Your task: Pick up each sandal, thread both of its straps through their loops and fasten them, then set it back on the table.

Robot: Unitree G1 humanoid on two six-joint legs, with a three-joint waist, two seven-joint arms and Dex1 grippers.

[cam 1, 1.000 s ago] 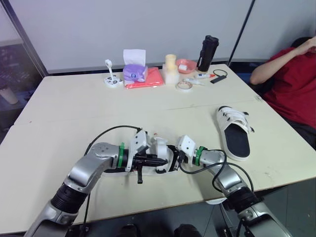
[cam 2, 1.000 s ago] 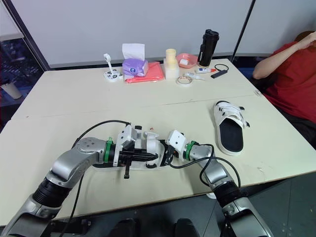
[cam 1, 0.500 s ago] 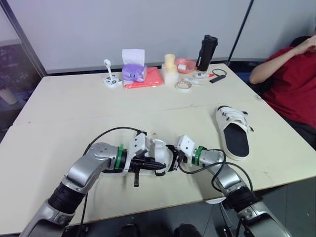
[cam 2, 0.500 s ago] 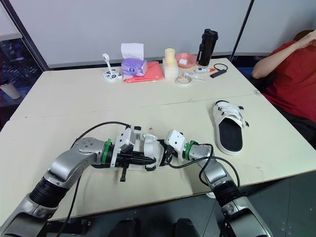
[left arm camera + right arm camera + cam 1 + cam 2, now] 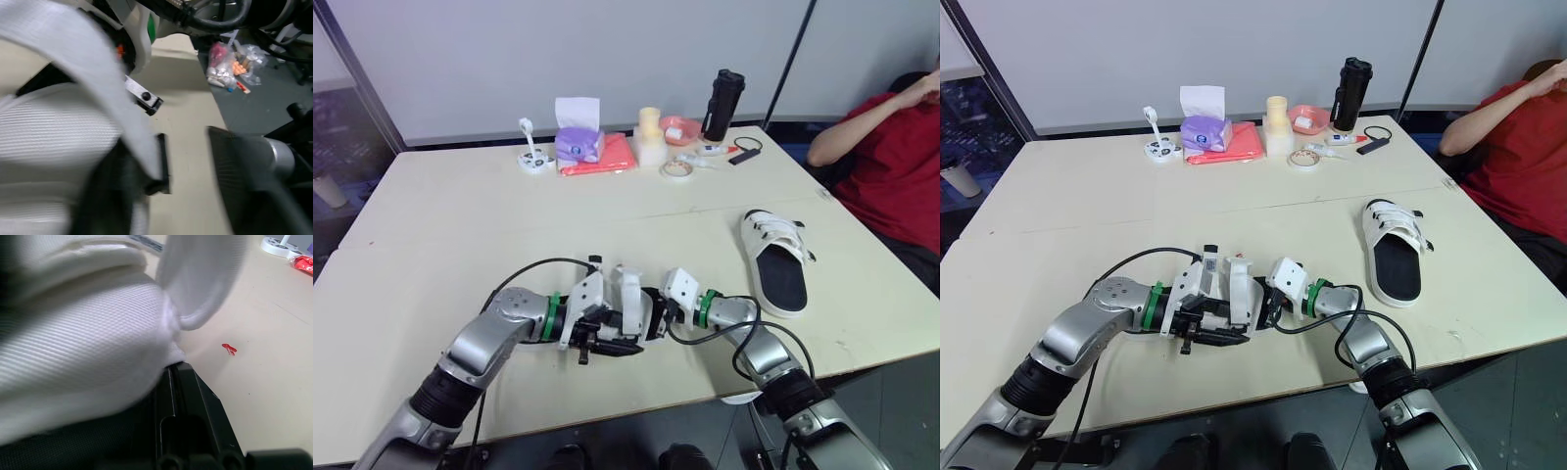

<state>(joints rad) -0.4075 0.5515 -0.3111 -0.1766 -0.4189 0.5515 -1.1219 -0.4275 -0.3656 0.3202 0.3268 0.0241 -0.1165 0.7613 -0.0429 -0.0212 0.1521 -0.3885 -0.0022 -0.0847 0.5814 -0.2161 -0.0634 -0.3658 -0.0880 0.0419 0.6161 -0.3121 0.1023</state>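
Note:
The near sandal (image 5: 628,299), white with a black sole, lies on the table (image 5: 460,215) between my two grippers. One white strap (image 5: 98,98) stands up loose beside a metal loop (image 5: 144,98). My left gripper (image 5: 605,338) is at the sandal's left side, open, with its fingers (image 5: 244,166) spread on either side of that strap. My right gripper (image 5: 656,315) is at the sandal's right end, shut, its fingers (image 5: 188,401) pressed against the seam under the white upper. A second white sandal (image 5: 778,262) lies sole-down at the right.
At the back of the table stand a tissue box (image 5: 579,132), red cloth (image 5: 602,157), tape roll (image 5: 679,170), pink bowl (image 5: 683,129) and black bottle (image 5: 725,104). A person in red (image 5: 891,166) sits at the right. The table's front edge runs just below my grippers.
My left gripper has opened and let go of the strap, which now stands upright. The left gripper has dropped a little toward the table. The right gripper has stayed put.

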